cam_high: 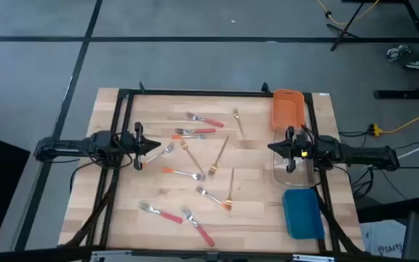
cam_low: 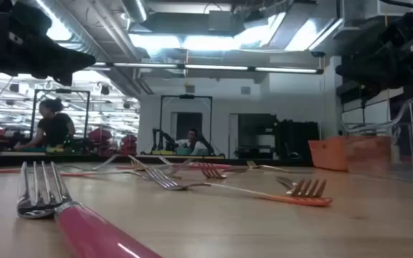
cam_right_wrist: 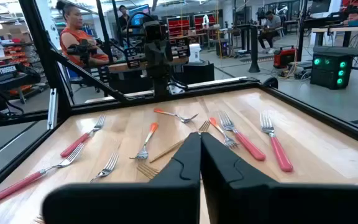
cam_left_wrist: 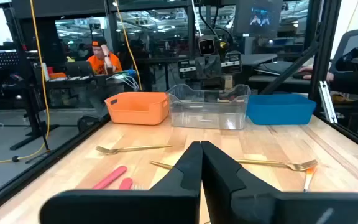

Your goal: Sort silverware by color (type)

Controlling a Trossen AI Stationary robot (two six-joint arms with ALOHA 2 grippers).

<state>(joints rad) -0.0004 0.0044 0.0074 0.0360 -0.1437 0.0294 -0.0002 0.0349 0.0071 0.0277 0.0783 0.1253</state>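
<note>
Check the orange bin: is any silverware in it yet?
Empty as far as the high view shows: the orange bin has a bare floor, and the forks all lie on the table.

From above we look straight down on the whole table (cam_high: 122,211). Our low camera sits at tabletop height, close behind a pink-handled fork (cam_low: 70,208). Our 2 wrist cameras face each other across the table, sharing the scattered silverware (cam_right_wrist: 166,134).
</note>
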